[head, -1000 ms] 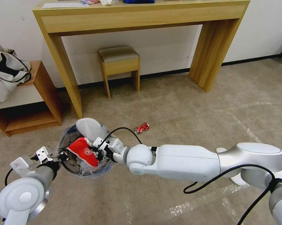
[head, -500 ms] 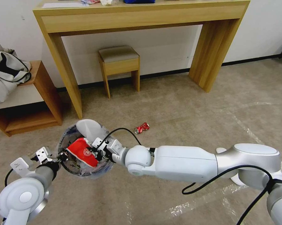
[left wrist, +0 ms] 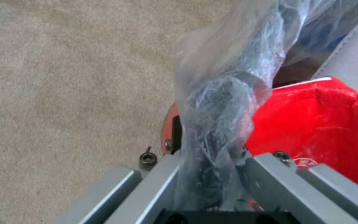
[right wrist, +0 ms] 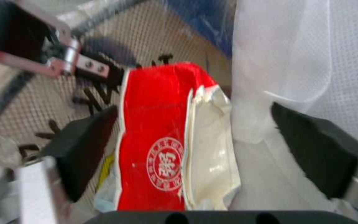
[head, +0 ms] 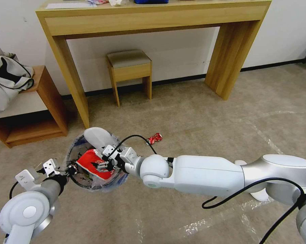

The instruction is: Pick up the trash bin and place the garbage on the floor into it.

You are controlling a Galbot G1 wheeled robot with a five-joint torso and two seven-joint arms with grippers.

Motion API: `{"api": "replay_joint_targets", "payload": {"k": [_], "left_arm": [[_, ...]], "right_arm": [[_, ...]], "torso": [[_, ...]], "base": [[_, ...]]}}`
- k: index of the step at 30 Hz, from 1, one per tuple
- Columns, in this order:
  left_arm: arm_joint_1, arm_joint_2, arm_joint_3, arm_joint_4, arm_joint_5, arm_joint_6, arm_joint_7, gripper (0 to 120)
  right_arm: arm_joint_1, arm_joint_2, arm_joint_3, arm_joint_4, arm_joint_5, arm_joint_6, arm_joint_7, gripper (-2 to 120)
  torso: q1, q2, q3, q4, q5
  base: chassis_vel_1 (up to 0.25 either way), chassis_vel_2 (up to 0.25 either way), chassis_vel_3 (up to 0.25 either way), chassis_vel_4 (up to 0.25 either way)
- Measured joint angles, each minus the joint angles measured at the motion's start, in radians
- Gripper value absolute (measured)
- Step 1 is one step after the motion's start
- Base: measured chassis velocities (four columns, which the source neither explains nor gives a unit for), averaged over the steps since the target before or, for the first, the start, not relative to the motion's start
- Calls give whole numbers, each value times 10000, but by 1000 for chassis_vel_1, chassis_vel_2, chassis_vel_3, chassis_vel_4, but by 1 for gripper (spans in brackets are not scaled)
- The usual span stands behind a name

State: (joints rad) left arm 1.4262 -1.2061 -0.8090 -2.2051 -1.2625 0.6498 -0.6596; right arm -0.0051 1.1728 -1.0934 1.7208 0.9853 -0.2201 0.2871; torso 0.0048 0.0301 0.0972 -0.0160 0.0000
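The trash bin (head: 79,180), round and lined with a crinkled clear bag, hangs low over the carpet floor (head: 193,112). My left gripper (head: 68,169) is shut on the bin's near rim; in the left wrist view its fingers (left wrist: 266,168) pinch the bag and the rim (left wrist: 170,124). My right gripper (head: 101,166) reaches into the bin, open. Its black pads (right wrist: 84,143) stand wide on either side of a flattened red-white paper cup (right wrist: 162,140) without touching it. A white insole (head: 98,137) leans out of the bin's far side. A crushed red can (head: 154,138) lies on the carpet right of the bin.
A wooden console table (head: 153,17) stands against the wall with a small stool (head: 129,69) under it. At the left is a low wooden shelf (head: 41,101) with a grey bag (head: 5,78) on it. Something white (head: 261,196) shows on the floor under my right arm.
The right gripper has opened and drawn back a little, and the red-white cup now lies lower inside. Bin and left gripper have shifted slightly right and away.
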Motion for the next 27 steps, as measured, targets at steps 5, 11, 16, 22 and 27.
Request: {"api": "replay_joint_targets", "payload": {"k": [5, 11, 16, 22, 27], "left_arm": [[22, 24, -63, 214, 97, -36, -88, 0], [-61, 90, -122, 344, 139, -64, -214, 0], [-93, 79, -85, 394, 101, -46, -201, 0], [-81, 87, -91, 396, 107, -42, -168, 0], [-80, 137, -111, 435, 93, -40, -145, 0]], "right_arm": [[63, -206, 157, 270, 126, -63, 161, 100], [87, -544, 316, 858, 437, -171, 361, 100], [58, -582, 326, 997, 476, -192, 430, 100], [2, -482, 290, 973, 462, -192, 459, 100], [-105, -428, 339, 1050, 570, -112, 458, 100]], "torso": [[-1, 0, -1, -4, -2], [1, 1, 1, -3, 1], [1, 2, 1, 0, -5], [1, 2, 0, 0, 0], [1, 2, 0, 1, 0]], "base": [[0, 0, 0, 0], [0, 0, 0, 0], [0, 0, 0, 0], [0, 0, 0, 0], [0, 0, 0, 0]]}}
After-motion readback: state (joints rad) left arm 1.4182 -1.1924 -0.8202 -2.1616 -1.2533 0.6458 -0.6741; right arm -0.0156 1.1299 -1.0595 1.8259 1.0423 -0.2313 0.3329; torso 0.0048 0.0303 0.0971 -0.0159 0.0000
